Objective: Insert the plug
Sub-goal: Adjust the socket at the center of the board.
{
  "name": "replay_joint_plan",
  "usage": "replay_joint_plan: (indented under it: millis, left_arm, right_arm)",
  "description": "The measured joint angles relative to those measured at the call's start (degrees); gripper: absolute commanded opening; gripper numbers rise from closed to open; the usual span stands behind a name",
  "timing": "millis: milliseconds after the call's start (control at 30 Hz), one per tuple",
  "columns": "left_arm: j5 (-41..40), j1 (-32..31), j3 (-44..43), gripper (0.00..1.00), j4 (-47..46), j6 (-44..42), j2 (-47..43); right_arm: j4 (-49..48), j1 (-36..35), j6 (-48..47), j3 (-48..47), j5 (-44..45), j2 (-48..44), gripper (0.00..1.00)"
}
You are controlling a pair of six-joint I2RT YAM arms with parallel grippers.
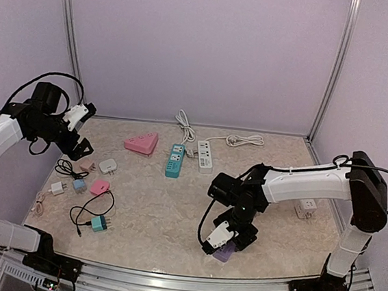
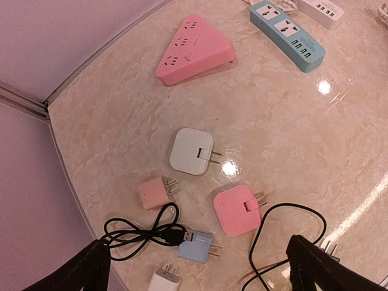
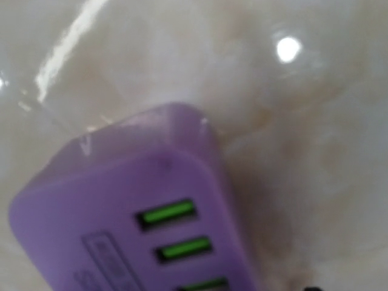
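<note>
A shiny beige stone-look table (image 1: 160, 211) fills the lower half of the top view. Pale purple walls (image 1: 203, 50) stand behind it, and a silver metal post (image 1: 69, 37) is at the upper left. In the left wrist view, a white square charger with two metal pins (image 2: 191, 151) lies in the middle. Below it on the left is a small pink charger (image 2: 151, 193). Below it on the right is a bigger pink square charger (image 2: 236, 210). A looped black cord (image 2: 136, 233) lies at the lower left, its end just beside a light blue charger (image 2: 195, 248).
</note>
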State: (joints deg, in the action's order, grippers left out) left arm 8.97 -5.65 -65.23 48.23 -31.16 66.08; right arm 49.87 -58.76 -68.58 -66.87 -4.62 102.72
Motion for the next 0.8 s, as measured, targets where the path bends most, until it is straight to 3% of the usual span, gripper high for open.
replay_joint_plan:
  millis: [200,267,567,800]
  left_arm:
    - [-0.87,0.00,0.00,0.99,0.00,-0.20,-0.48]
    - [-1.07,0.00,0.02,0.99,0.00,-0.22,-0.68]
    - [-1.75,0.00,0.04,0.99,-0.02,-0.44,-1.05]
    - [-1.70,0.00,0.04,0.99,0.00,-0.42,-1.05]
  right_arm:
    - [-2.56,0.00,2.56,1.49,0.79,0.00,0.28]
    - [-3.72,0.00,5.53,1.49,0.81,-0.11,0.22]
    - [-8.76,2.03,24.94,-0.09,1.36,-0.79,0.19]
    - [-10.14,4.09,39.45,-4.52,4.31,2.89,0.25]
